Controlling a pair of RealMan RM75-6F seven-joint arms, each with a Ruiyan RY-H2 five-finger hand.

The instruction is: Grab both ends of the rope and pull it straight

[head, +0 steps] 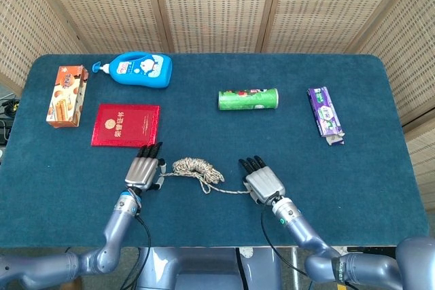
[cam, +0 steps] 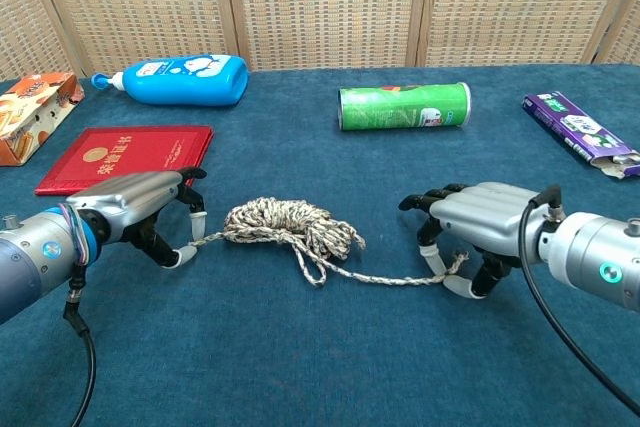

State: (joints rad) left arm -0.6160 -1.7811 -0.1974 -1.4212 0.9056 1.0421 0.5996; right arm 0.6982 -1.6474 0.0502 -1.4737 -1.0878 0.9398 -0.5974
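The speckled rope (head: 194,166) (cam: 286,222) lies coiled in a small bundle at the table's front middle, with one strand trailing to each side. My left hand (head: 145,168) (cam: 140,203) sits at the left strand's end. That end lies in the gap between thumb and fingertips (cam: 198,219), and they are apart. My right hand (head: 263,181) (cam: 480,217) is curled over the right strand's end. There the rope end (cam: 455,265) rises slightly off the cloth, pinched between thumb and a finger.
A red booklet (head: 126,125) (cam: 120,155) lies just behind the left hand. Further back are a blue lotion bottle (head: 139,69), a snack box (head: 66,95), a green can (head: 249,99) on its side and a purple box (head: 325,115). The front table edge is near both forearms.
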